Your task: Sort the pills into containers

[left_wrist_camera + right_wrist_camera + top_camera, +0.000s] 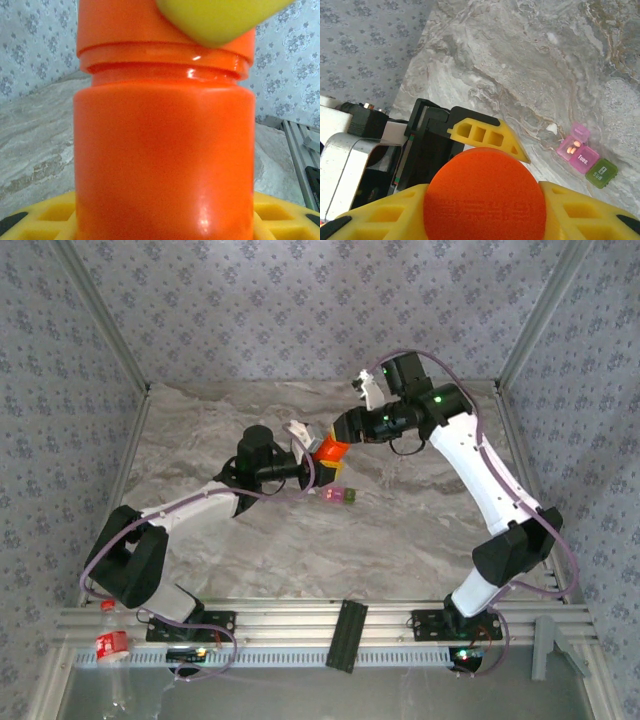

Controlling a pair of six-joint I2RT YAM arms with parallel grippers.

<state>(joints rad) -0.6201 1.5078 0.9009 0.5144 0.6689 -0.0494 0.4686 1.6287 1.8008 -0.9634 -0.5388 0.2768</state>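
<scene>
Orange bottle [165, 165] pinched by left fingers [62, 227] and right fingers [560, 197]; containers [581, 158] read "Tues.", "Sun"

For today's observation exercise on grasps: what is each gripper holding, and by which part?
The left gripper holds the orange bottle by its body, near the base. The right gripper clasps the bottle's cap from both sides.

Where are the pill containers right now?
In the top view the containers lie near the centre of the table, just on the near side of the orange bottle; in the right wrist view they sit at lower right.
</scene>
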